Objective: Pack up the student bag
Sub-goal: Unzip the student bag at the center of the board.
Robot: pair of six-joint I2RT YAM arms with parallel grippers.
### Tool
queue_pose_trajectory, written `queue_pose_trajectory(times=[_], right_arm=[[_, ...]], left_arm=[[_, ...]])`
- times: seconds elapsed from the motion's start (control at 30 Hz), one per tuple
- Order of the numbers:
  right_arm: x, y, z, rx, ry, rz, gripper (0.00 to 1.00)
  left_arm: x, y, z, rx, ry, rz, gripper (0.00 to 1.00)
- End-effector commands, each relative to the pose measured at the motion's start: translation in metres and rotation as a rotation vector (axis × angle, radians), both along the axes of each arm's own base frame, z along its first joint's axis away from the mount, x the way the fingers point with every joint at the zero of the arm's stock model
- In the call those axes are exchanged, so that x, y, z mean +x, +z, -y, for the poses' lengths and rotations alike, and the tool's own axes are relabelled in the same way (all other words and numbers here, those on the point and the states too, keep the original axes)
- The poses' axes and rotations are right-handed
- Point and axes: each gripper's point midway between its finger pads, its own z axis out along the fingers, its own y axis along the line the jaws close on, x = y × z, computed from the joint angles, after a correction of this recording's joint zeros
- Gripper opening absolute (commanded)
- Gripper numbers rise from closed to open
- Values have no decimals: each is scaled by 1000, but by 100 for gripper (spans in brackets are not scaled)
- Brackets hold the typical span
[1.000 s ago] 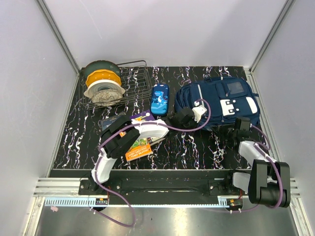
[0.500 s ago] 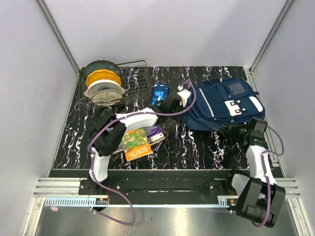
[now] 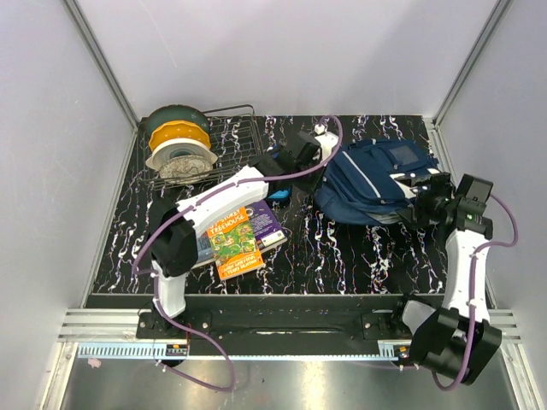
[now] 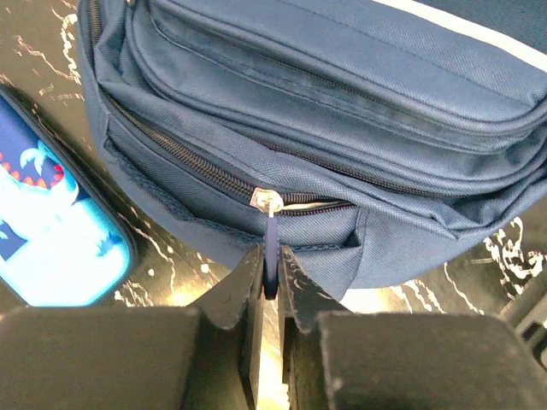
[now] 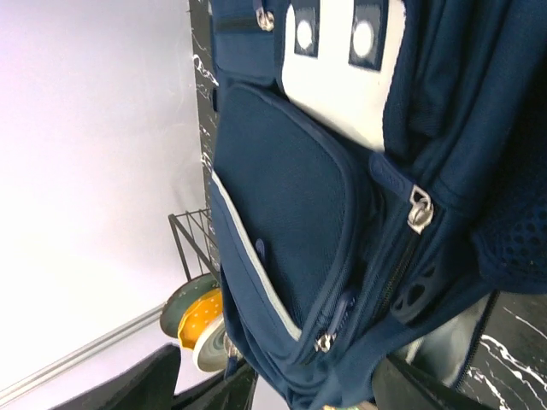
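Packing seems barely begun. The left claw (image 4: 272,282) pinches the zipper pull (image 4: 271,243) of the backpack (image 4: 342,128) lying just ahead of it, the zip parted only a slit and the inside hidden. The right claw (image 3: 425,207) stands spread at the backpack's far side. The pencil case (image 4: 51,231) beside the left claw and the books (image 3: 239,239) behind it lie outside on the surface.

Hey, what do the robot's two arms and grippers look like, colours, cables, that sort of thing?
The left arm and right arm both have white shell links between black joint housings, with a purple cable looping along each. The left gripper and right gripper are black. The left one's fingers are matte wedges tapering to narrow tips.
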Motion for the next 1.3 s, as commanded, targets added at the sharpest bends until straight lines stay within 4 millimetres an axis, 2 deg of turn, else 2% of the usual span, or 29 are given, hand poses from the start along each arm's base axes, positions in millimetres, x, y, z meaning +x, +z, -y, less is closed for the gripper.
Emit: queue_pose_trajectory(times=[0.0,0.03,0.07,0.13,0.17,0.2,0.37,0.57,0.7,0.9,1.0,1.03,1.1,1.17,1.23,1.27], right_arm=[[-21,16,-26,53,104,87,92],[-26,14,-29,43,116,96,92],[-35,3,-32,55,117,63,92],[-50,2,-41,75,127,59,92],[-57,-3,-46,102,139,44,92],[-64,3,-52,112,152,75,92],[-74,0,-56,142,108,75,92],[-77,-2,-57,144,109,56,92],[-75,-8,-56,151,103,27,92],[-68,-11,-54,162,84,4,92],[-63,-9,-60,189,86,12,90],[-63,-10,-68,182,118,6,89],[-62,-13,-71,146,126,-9,84],[-62,-16,-81,109,174,0,64],[-61,-31,-79,51,191,-18,46],[-60,-37,-79,32,210,-25,43]], left_arm=[[-40,15,7,-62,-90,-10,0],[-42,12,8,-57,-102,13,0],[-43,7,9,-51,-104,24,0],[-47,2,11,-30,-110,15,0],[-49,4,14,-34,-119,13,0],[-53,9,18,-41,-131,21,0],[-63,18,27,-49,-163,42,0],[-83,10,35,-40,-189,29,0],[-94,15,40,-61,-191,35,0],[-97,17,37,-62,-173,38,0],[-96,15,35,-59,-168,40,0],[-96,15,35,-59,-168,40,0],[-98,16,36,-63,-171,40,0],[-98,19,35,-68,-169,45,0],[-97,22,33,-71,-166,55,0],[-97,23,31,-68,-160,59,0]])
